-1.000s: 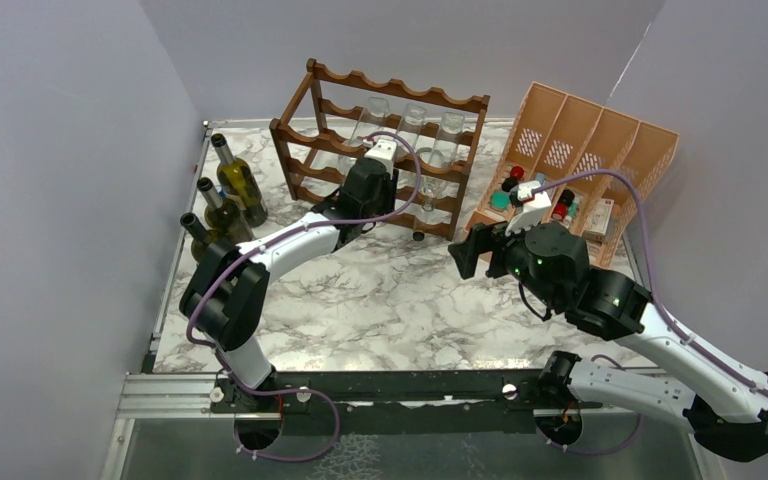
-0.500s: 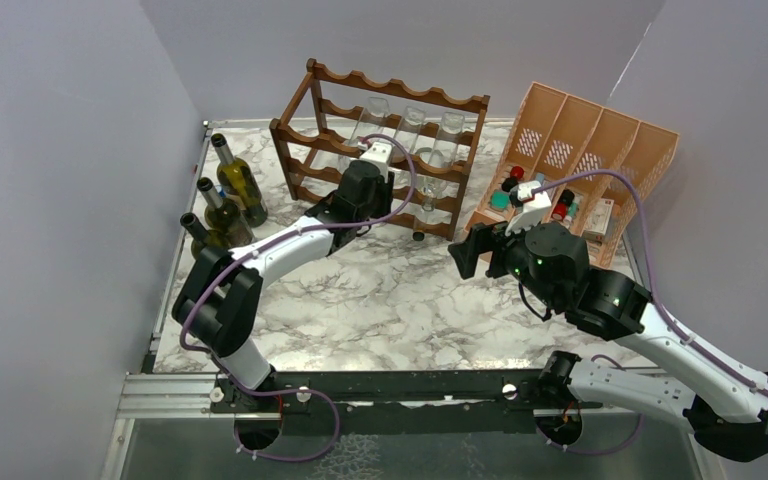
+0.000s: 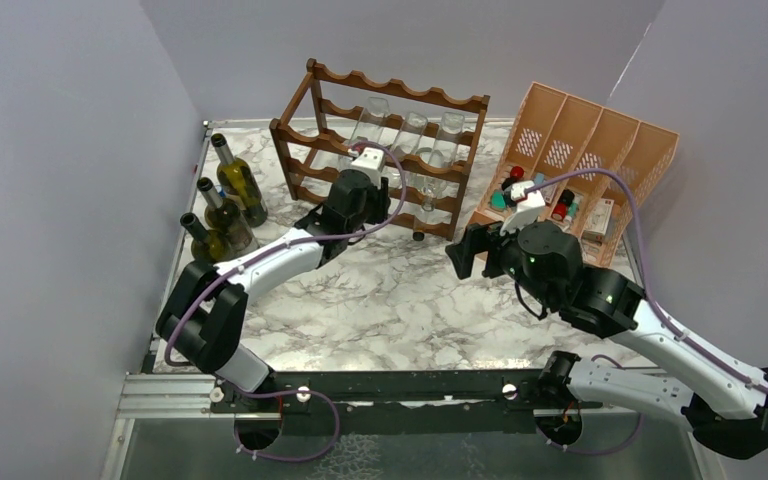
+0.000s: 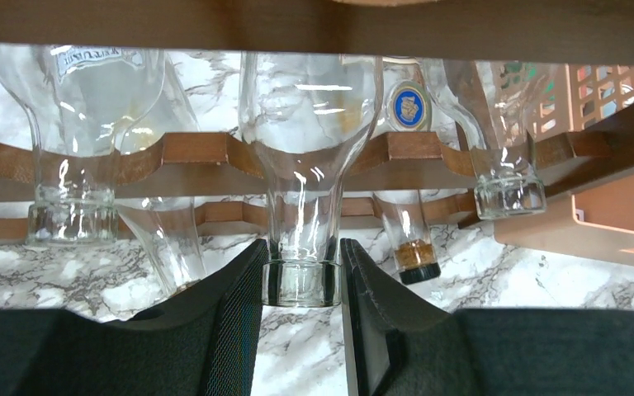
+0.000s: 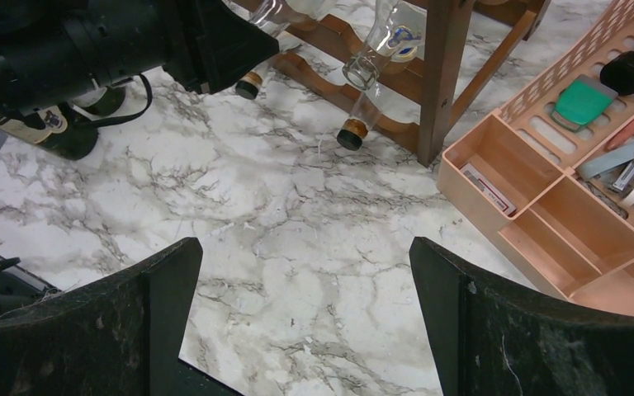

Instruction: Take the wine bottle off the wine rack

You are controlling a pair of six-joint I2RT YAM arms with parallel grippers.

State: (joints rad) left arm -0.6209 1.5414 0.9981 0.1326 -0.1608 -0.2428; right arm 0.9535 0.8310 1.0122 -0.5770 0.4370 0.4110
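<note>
Top view: left gripper (image 3: 362,172) has backed off toward 7 o'clock, elbow dropping the same way. I read that as the pull-out starting. The wine rack (image 3: 400,92) sits at 12 o'clock on the table. Which clear bottle is held can't be told here, as the wrist covers the fingertips. Right gripper (image 3: 467,250) idles at 3 o'clock of centre. Green bottles (image 3: 230,200) stand at 9 o'clock.

Left wrist: fingers (image 4: 239,289) pinch the mouth of the wine bottle (image 4: 309,124). Its neck is still cradled in the scalloped rail, so it isn't free yet. The base is cut off at 12 o'clock, and glare blurs the neighbouring clear bottles.

Right wrist: pincer spread wide, holding nothing. The rack post is at 1 o'clock, the organiser (image 5: 545,206) at 3 o'clock. The left gripper's body at 11 o'clock hides only the held bottle's mouth.
</note>
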